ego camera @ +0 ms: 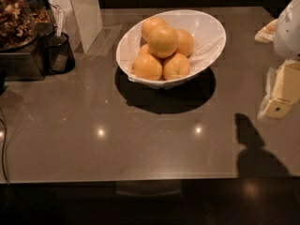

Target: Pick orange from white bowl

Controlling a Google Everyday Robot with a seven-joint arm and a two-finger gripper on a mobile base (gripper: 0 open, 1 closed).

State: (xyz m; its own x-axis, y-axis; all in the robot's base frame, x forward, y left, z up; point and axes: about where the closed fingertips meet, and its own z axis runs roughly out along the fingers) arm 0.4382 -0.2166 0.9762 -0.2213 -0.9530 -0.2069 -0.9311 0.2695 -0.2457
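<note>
The orange (162, 41) is shown atop smaller fruits (147, 66) in the white bowl (210, 32); the gripper (280, 95) is held well apart at right, wide open.

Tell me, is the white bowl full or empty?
Full: the white bowl holds a heap of citrus fruits, the orange on top. The gripper hangs at the right edge.
</note>
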